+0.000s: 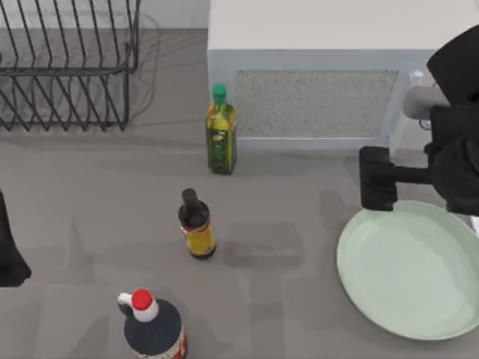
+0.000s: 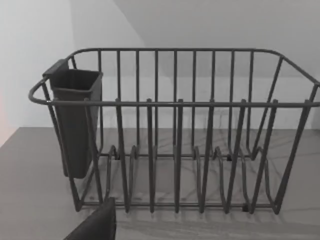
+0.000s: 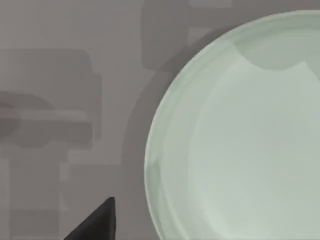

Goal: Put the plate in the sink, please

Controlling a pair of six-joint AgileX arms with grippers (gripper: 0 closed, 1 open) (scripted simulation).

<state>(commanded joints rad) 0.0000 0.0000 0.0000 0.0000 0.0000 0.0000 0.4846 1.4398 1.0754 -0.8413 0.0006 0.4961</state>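
Note:
The plate (image 1: 415, 273) is large, round and pale mint-green, and lies flat on the grey table at the front right. In the right wrist view the plate (image 3: 240, 145) sits close below the camera. My right gripper (image 1: 378, 179) hovers just beyond the plate's far left rim, apart from it and holding nothing that I can see. The sink (image 1: 314, 101) is a white block with a speckled grey basin at the back right, behind the gripper. My left arm (image 1: 9, 254) is parked at the table's left edge.
A green-capped oil bottle (image 1: 220, 131) stands in front of the sink's left corner. A small dark bottle (image 1: 196, 224) stands mid-table and a red-capped bottle (image 1: 152, 325) at the front. A wire dish rack (image 1: 67, 67) with a dark cup (image 2: 75, 120) fills the back left.

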